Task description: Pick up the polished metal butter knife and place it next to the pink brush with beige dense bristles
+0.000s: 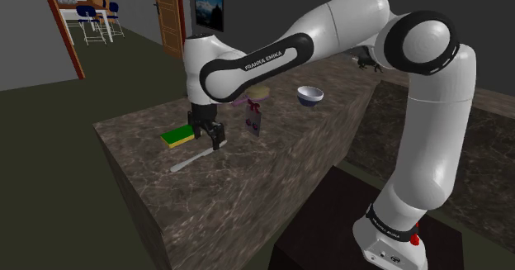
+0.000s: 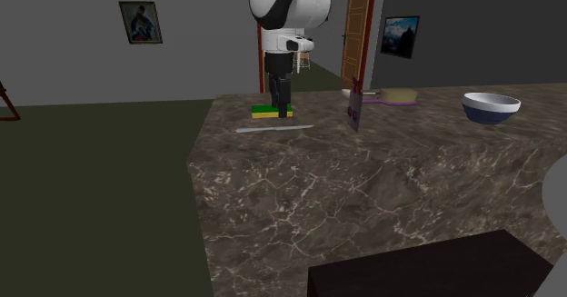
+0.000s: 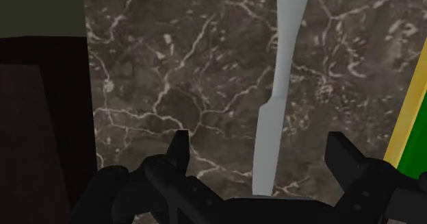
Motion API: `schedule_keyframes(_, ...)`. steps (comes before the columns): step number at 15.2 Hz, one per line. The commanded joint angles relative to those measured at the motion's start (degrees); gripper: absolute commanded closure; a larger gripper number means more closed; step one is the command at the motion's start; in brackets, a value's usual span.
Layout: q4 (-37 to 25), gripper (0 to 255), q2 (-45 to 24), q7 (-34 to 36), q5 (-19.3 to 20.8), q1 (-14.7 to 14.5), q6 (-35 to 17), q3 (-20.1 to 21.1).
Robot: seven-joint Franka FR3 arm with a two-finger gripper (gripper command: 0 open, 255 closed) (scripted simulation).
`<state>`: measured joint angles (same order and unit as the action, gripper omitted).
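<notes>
The marble tabletop (image 1: 248, 186) is hard and flat, so in my judgement the arm (image 1: 330, 29) should sink straight down until the fingertips nearly meet the stone, then close slowly. A thin knife lying flat slips away easily if it is caught too high. It should also keep clear of the green sponge (image 1: 180, 135), which lies just beside the grasp point. The bowl (image 1: 310, 96) and the brush (image 1: 261, 90) sit well apart from here, further along the tabletop. The pincer (image 3: 260, 147) is wide open and holds nothing. Its fingers stand on either side of the knife (image 3: 277, 106), across its width, without touching it. The knife lies flat on the tabletop, its length running away from the pincer.
</notes>
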<state>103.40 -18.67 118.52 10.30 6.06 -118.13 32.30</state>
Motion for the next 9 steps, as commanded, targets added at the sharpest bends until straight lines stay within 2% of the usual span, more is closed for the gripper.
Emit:
schedule_keyframes(1,-3.35,0,-3.21,3.53,1.61,-1.15,0.14,-1.22)
schedule_keyframes(9,-0.80,0,-5.76,4.61,3.31,-1.74,-4.63,-2.13)
